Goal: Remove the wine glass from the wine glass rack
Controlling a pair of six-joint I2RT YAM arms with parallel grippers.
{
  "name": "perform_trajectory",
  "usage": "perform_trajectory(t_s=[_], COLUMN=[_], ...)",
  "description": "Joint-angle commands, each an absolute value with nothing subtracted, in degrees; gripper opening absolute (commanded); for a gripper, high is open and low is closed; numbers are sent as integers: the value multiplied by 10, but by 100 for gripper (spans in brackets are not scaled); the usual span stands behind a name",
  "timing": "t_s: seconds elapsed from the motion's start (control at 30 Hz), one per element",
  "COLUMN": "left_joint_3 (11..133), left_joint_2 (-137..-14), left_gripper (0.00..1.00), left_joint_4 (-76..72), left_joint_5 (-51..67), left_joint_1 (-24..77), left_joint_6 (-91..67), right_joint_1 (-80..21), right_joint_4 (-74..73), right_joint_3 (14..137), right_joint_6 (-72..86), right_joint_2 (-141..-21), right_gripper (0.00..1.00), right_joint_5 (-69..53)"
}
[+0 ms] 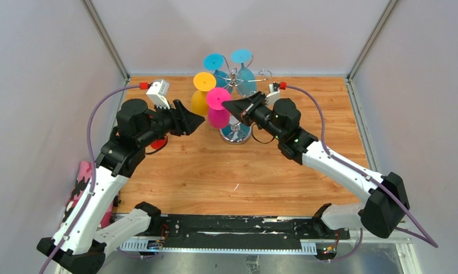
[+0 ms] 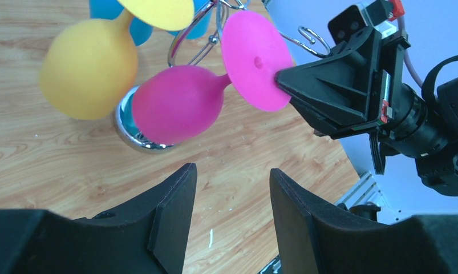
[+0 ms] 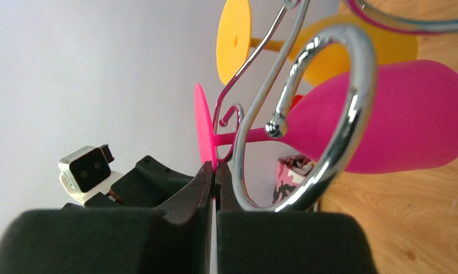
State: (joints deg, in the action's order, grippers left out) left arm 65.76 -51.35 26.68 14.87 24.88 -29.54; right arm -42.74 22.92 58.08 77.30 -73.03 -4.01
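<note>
**Station layout.** The wine glass rack (image 1: 236,134) stands on its mirrored base near the far edge of the bench (image 1: 215,182), about mid-width. Four glasses hang from its wire arms, bowl down, each foot disc uppermost. This suspension relies on the stem passing between the wires while the disc rests across them.

**Task item.** The pink wine glass (image 2: 178,111) hangs on the near side of the rack, bowl above the base. A yellow glass (image 1: 202,91) hangs just beside it toward the left edge, and two blue glasses (image 1: 231,65) hang on the far side.

**Claw state.**
- The right claw (image 3: 215,171) is clenched on the rim of the pink foot disc, which it pinches edge-on. A thin rim suits this narrow grip, and the hold leaves the stem free in the wires.
- The left claw (image 2: 232,177) is released, its jaws apart, and holds nothing. It hangs on the left of the pink glass, just short of it, placed to receive or steady the bowl.

**Clearance.** A curled chrome scroll end sits directly beside the right fingertips, and the stem passes through the wire loop there. The glass probably exits only along that slot, toward the near edge, where open wood lies. The yellow glass limits sideways travel.
</note>
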Motion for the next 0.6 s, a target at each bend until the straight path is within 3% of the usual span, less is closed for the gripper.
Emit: perform_trajectory(t_s=[0.0,0.57], left_joint_3=[653,648], left_joint_2=[-506,-519], left_gripper=[55,54], left_joint_4=[266,251], left_joint_5=[145,156], left_joint_1=[252,252], left_joint_6=[-295,-297], right_joint_1=[-434,-435], right_joint_4=[206,74], right_joint_3=[620,687], right_joint_6=[813,762], right_joint_2=[-759,-731], right_gripper=[0,0], right_joint_5=[-104,-52])
